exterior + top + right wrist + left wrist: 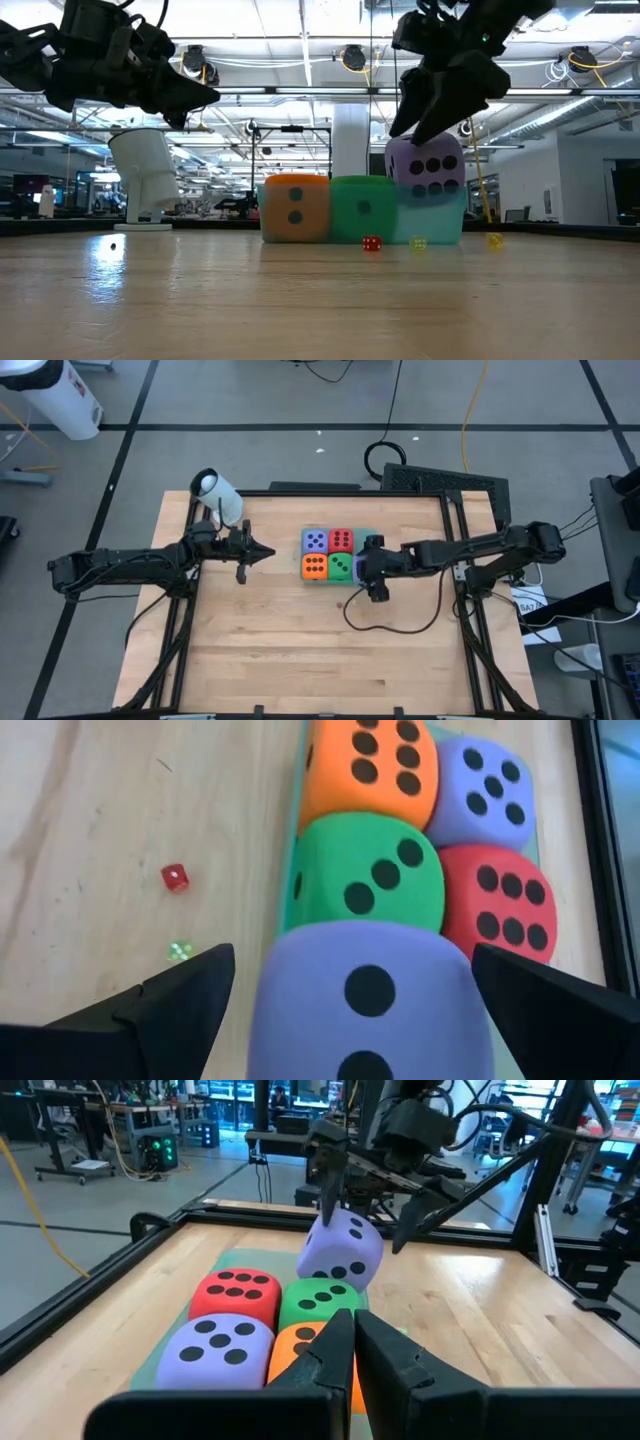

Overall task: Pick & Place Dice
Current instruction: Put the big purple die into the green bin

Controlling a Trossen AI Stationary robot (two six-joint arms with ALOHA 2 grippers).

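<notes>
Four soft dice sit in a square block in a translucent green box [366, 537]: lavender [315, 541], red [341, 540], orange [314, 566] and green [340, 567]. My right gripper [362, 568] is open around the second lavender die [425, 165] just right of the green die. In the left wrist view this die [340, 1248] is tilted in the box's right part. My left gripper [262, 552] is shut and hovers left of the dice, pointing at them and touching nothing. My right gripper has the second lavender die between its two open fingers [190, 990]. The fingers come from above, slanting in from the table's right. The die is tilted, higher than the green die beside it.
Tiny hard dice lie on the wood near the block: a red one [175, 877], a green one [180, 950] and a yellow one [495, 240]. A white cylinder [218, 495] stands at the far left corner. A black cable [390, 628] loops on the table under my right arm.
</notes>
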